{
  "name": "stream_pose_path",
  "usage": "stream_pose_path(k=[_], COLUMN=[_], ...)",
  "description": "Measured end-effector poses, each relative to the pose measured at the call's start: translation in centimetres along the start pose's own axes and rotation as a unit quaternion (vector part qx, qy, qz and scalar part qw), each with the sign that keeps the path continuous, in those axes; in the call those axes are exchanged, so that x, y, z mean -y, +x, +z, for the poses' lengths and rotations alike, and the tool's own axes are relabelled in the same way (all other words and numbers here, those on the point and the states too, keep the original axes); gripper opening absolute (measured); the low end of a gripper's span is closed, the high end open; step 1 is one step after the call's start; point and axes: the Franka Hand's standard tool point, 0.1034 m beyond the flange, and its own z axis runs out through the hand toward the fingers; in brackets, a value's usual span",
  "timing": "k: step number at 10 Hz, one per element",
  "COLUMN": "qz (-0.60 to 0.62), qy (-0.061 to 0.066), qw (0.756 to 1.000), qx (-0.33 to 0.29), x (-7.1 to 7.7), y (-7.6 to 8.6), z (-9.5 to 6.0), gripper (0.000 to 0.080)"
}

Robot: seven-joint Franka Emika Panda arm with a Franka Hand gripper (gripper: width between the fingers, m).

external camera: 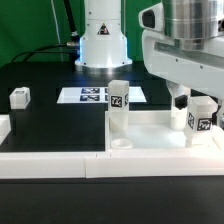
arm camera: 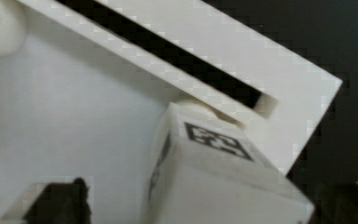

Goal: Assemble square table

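Note:
The square table panel (external camera: 150,135) is a white panel with a raised rim, lying at the front of the black surface. One tagged leg peg (external camera: 118,104) stands upright on its far left corner. A second tagged leg peg (external camera: 201,116) stands on its far right corner. My gripper (external camera: 192,100) hangs right over a third peg, on the near right corner. In the wrist view the peg (arm camera: 220,150) stands on the panel (arm camera: 78,120) between my dark fingers (arm camera: 60,202). My gripper (arm camera: 211,208) is open, with a gap between one finger and the peg. A fourth leg peg (external camera: 20,97) lies loose at the exterior view's left.
The marker board (external camera: 98,95) lies flat behind the panel, in front of the robot base (external camera: 102,45). Long white bars (external camera: 50,163) edge the black surface at the front and at the exterior view's left.

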Motion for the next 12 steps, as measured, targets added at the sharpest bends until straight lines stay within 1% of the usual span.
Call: stream_pose_path(k=[1, 2, 3, 4, 5, 6, 7, 8, 9, 10, 11, 12], qz=[-0.034, -0.097, -0.180, -0.254, -0.320, -0.387, -0.389, -0.375, -0.370, -0.355, -0.314, -0.287], qy=[0.000, -0.004, -0.010, -0.017, -0.019, -0.021, -0.021, -0.021, -0.021, -0.020, -0.019, -0.017], qw=[0.999, 0.995, 0.984, 0.967, 0.947, 0.922, 0.921, 0.927, 0.929, 0.935, 0.949, 0.958], qx=[0.000, -0.004, -0.009, -0.014, -0.017, -0.019, -0.018, -0.019, -0.019, -0.019, -0.019, -0.019], x=[-0.01, -0.06, -0.07, 0.00, 0.20, 0.26, 0.22, 0.23, 0.22, 0.23, 0.26, 0.27], y=[0.00, 0.04, -0.01, -0.11, -0.25, -0.19, -0.14, -0.16, -0.15, -0.17, -0.23, -0.26], z=[0.01, 0.02, 0.05, 0.05, 0.04, 0.00, 0.03, 0.03, 0.04, 0.04, 0.05, 0.07], gripper=[0.0647, 0.0647, 0.0649, 0.0649, 0.0649, 0.0649, 0.0649, 0.0620, 0.0620, 0.0439, 0.0439, 0.0289])
